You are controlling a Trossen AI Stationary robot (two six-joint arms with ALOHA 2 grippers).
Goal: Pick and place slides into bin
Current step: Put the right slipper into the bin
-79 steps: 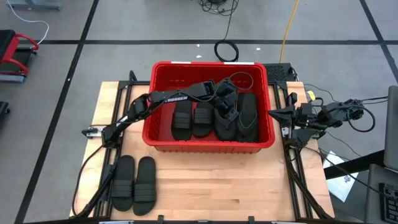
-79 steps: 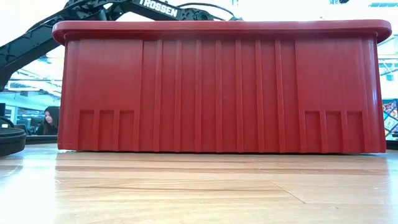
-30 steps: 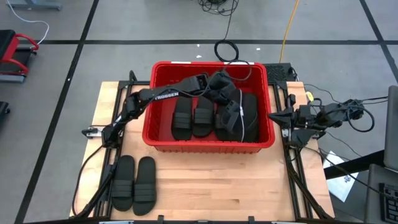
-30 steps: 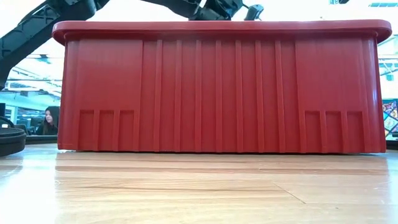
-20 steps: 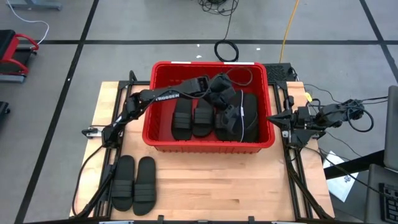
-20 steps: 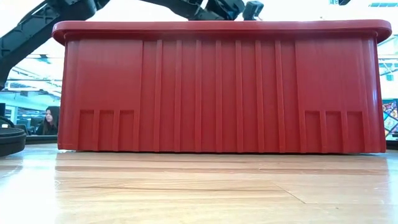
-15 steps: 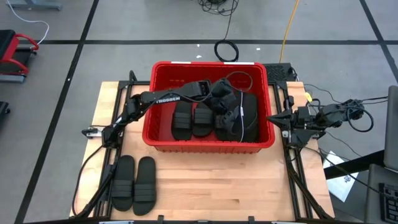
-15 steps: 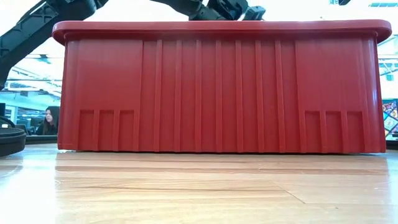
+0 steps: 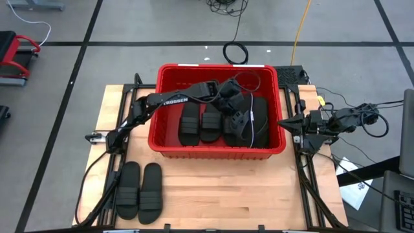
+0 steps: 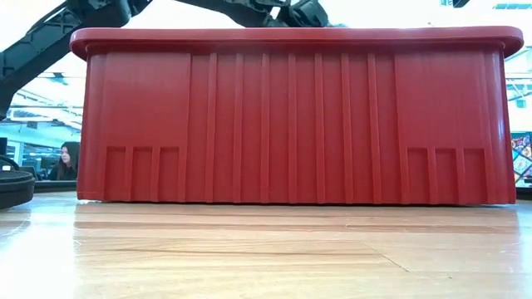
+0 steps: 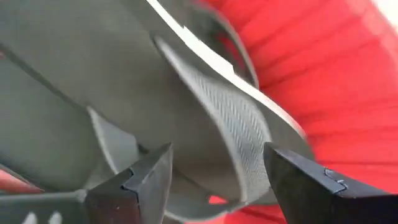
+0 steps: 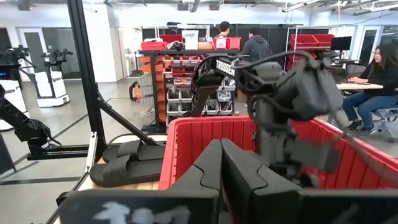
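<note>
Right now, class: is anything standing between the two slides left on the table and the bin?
Nothing visible does. The two slides lie side by side on bare table, apart from the bin's near wall, with only open wood between.

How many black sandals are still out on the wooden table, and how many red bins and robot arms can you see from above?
Black sandals out on the table: 2
Red bin: 1
Robot arms, the left arm and the right arm: 2
Total: 5
The sandals inside the bin overlap too much to count, so they are left out.
</note>
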